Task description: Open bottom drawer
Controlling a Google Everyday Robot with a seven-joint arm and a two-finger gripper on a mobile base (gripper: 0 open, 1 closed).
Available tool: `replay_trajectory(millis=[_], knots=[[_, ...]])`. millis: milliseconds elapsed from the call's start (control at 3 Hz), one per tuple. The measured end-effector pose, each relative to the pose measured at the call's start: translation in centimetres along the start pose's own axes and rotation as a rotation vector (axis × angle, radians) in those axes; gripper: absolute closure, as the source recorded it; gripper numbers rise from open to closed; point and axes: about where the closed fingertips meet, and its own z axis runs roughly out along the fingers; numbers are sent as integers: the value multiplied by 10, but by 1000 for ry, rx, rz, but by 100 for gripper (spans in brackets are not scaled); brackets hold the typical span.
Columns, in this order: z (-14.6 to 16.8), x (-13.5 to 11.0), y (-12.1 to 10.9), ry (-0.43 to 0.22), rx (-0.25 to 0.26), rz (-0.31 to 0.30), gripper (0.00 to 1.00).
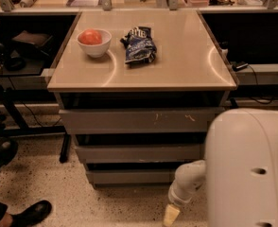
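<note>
The bottom drawer (129, 176) is the lowest and narrowest of three flat grey fronts under the tan table top (177, 70); it sits flush and closed. Above it are the middle drawer (139, 152) and the wide top drawer (139, 121) with pale scratches. My gripper (170, 215) hangs low near the floor, just in front of and below the bottom drawer's right end, with its yellowish tip pointing down. It touches nothing that I can see. My white arm housing (250, 169) fills the lower right and hides the drawers' right edges.
A white bowl with a red fruit (94, 41) and a dark blue chip bag (139, 45) lie on the table top. A person's black shoe (28, 214) is at the lower left on the speckled floor. Dark shelves and cables flank the cabinet.
</note>
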Motion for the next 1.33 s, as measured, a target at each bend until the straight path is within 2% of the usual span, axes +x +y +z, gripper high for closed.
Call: replay_trajectory(millis=[333, 667, 1000, 1333], knots=[[-14, 21, -17, -107, 110, -129, 0], [-19, 38, -22, -130, 150, -137, 0], [-19, 38, -22, -130, 150, -137, 0], [-13, 35, -42, -226, 207, -69, 0]])
